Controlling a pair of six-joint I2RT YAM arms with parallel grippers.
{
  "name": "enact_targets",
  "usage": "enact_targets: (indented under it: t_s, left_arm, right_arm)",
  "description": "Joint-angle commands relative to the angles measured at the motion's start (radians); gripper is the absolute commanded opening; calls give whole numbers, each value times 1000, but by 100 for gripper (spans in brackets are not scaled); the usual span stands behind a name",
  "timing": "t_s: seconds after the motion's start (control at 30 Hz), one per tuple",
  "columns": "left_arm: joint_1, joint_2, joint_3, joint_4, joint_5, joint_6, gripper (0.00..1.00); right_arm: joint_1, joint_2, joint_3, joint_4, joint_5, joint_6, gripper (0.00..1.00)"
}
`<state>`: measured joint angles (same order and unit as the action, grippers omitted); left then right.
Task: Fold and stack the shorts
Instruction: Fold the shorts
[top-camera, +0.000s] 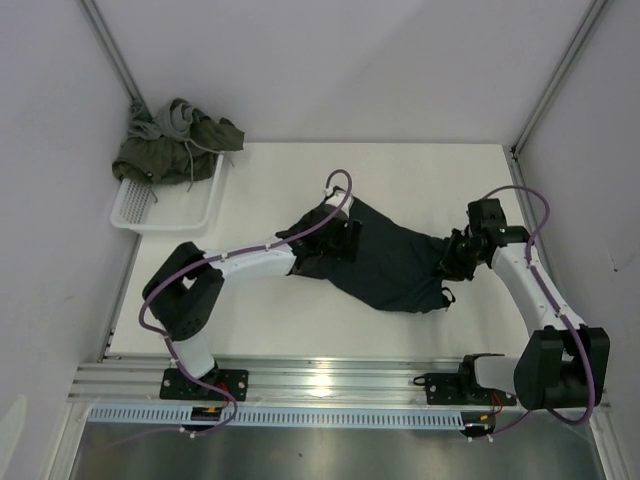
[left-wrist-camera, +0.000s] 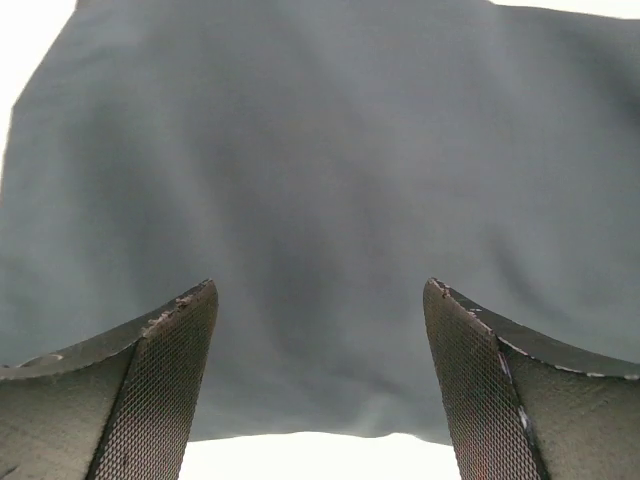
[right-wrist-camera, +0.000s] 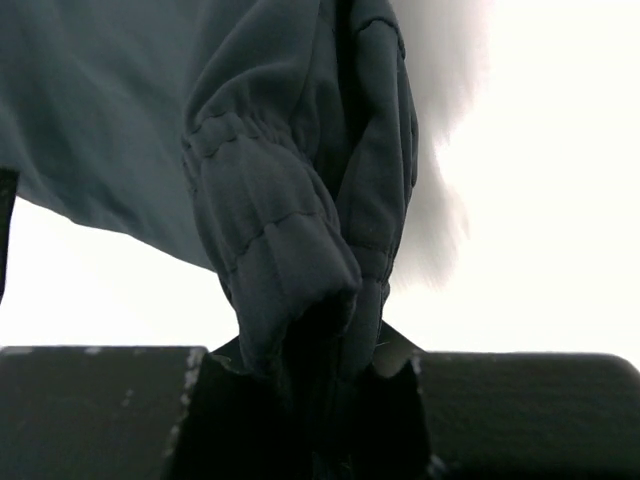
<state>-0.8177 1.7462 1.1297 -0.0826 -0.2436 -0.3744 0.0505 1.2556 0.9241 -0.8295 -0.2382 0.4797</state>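
Left tool (left-wrist-camera: 318, 292) released, its fingers spread wide and set low over the left end of the navy shorts (top-camera: 395, 268), with cloth filling its wrist view. Right tool (right-wrist-camera: 312, 372) clenched on a bunched, gathered edge of the same garment at its right end. Navy shorts lie spread across the centre of the tabletop (top-camera: 290, 325) in the overhead view. Olive shorts (top-camera: 160, 160) and grey shorts (top-camera: 172, 118) are heaped together on the far end of the white basket (top-camera: 198, 216), upper left of the frame.
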Motion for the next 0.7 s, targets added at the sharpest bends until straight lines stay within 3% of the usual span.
enact_targets:
  t_s: [0.0,0.33,0.67]
  left_arm:
    - [46,-10,-42,66,-60,-57,85]
    - [126,-108,-185,70,-120,-99,85]
    - [126,-60,-226,155,-23,-143,84]
  right_arm:
    - [5,-41,129,-146,128,-56,0]
    - [55,247,521,-367,229,-157,0]
    - [129,435,757,-503,408,-142,0]
